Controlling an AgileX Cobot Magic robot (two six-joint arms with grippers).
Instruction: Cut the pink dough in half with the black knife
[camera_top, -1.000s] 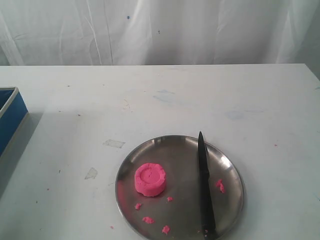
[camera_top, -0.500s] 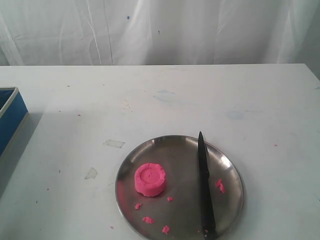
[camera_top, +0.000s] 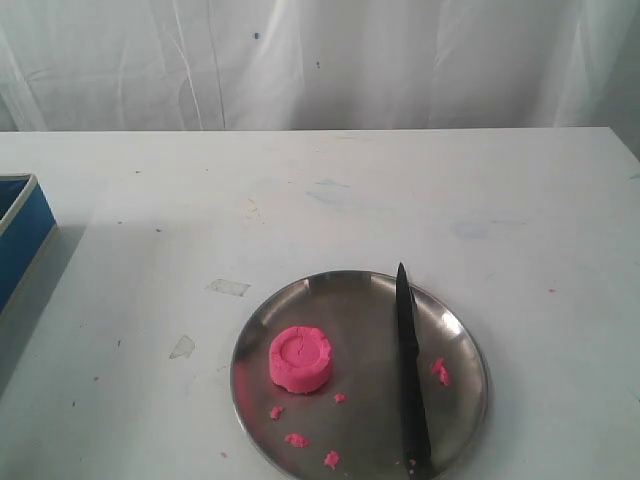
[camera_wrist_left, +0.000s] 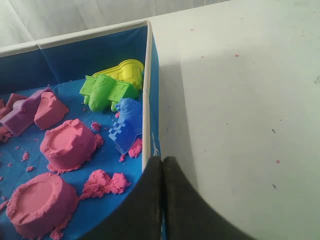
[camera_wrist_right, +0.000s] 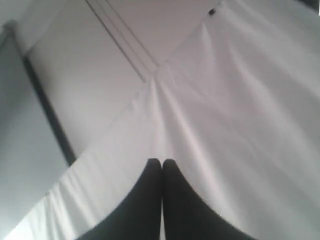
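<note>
Pickup of the black knife (camera_top: 408, 370) is looking like the step in hand, since nothing is gripping it yet and the pink dough (camera_top: 300, 358) is sitting whole. Both are lying on the steel plate (camera_top: 350, 290) at the near side of the white table (camera_top: 300, 190). The dough is resting on the plate's left half as one round puck. The knife is lying on the right half, well apart from the dough, with its long axis running near to far, its tip pointing at the far rim and its handle reaching the near rim at the picture's lower edge. Our left gripper (camera_wrist_left: 162, 162) is hovering with its fingers pressed together on nothing, over the wall of the blue box (camera_wrist_left: 90, 55) that is holding toy moulds (camera_wrist_left: 107, 90) and pink sand (camera_wrist_left: 67, 142), off at the table's left edge. Our right gripper (camera_wrist_right: 161, 162) is likewise closed and empty and is pointing at the white curtain (camera_wrist_right: 225, 100), so we cannot tell how far it is standing from the knife. Neither is showing in the exterior view. Since the knife is lying on the plate's right side, we are judging the right arm better placed to take it, coming down on the handle at the near end, across that long axis.
</note>
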